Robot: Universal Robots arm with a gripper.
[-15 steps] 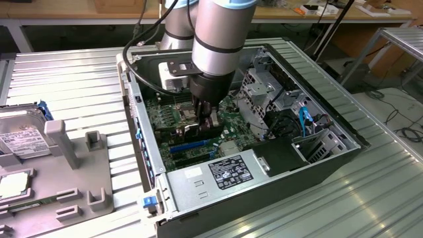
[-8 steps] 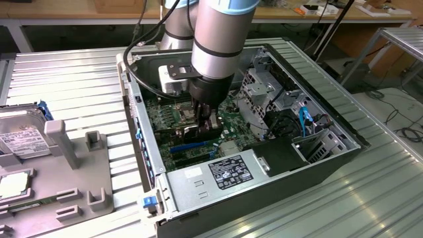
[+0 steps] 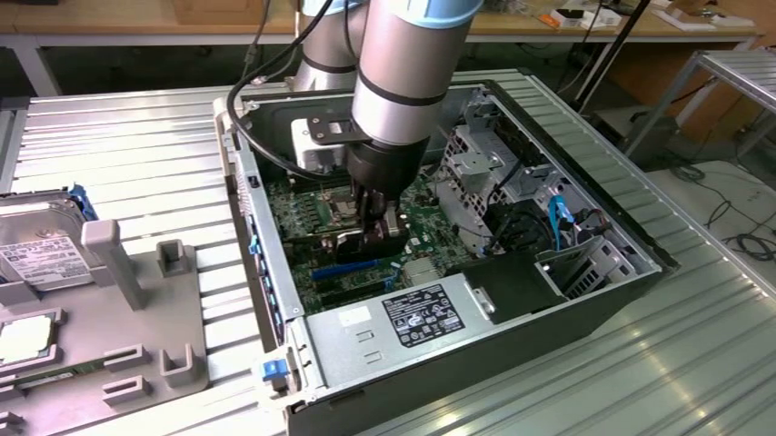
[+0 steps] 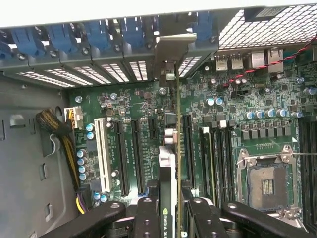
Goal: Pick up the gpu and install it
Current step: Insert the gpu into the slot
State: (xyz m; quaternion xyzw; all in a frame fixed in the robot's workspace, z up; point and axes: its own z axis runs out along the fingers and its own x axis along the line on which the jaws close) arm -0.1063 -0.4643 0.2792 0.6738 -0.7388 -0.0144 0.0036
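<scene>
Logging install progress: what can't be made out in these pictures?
- Wrist view: the gpu is edge-on, so its own body hides whether its connector is in a slot.
- Wrist view: the gripper is cut off by the picture's edge.
- Exterior view: gripper and arm cover most of the gpu.

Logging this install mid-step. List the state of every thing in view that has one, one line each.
gpu: standing on edge, gripped; seated or not, cannot tell.
gripper: shut on the gpu.
computer case: side panel off, interior open.
CPU socket: empty.
white expansion slot: empty.
hard drive: lying flat, outside the computer case.
</scene>
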